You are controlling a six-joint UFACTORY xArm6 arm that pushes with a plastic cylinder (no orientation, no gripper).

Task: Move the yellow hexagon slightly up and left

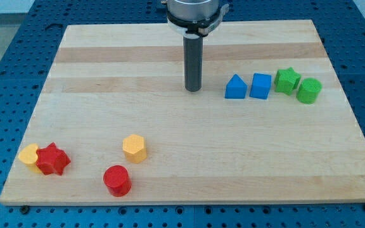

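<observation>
Rod-ended, with no jaws to open or close, the arm's tip (192, 90) rests on the wooden board (170, 177) near the view's top, well apart from the yellow hexagon (134, 148) at lower left. A red cylinder (116, 180) sits just below the hexagon.

My tip (192, 90) rests on the desk (182, 158) left of the blue triangular block (236, 87), far up-right of the yellow hexagon (134, 148).

The board (189, 145) is pale, smooth wood (grain in lengthwise bands), and the yellow hexagon (134, 148) looks matt plastic.
</observation>
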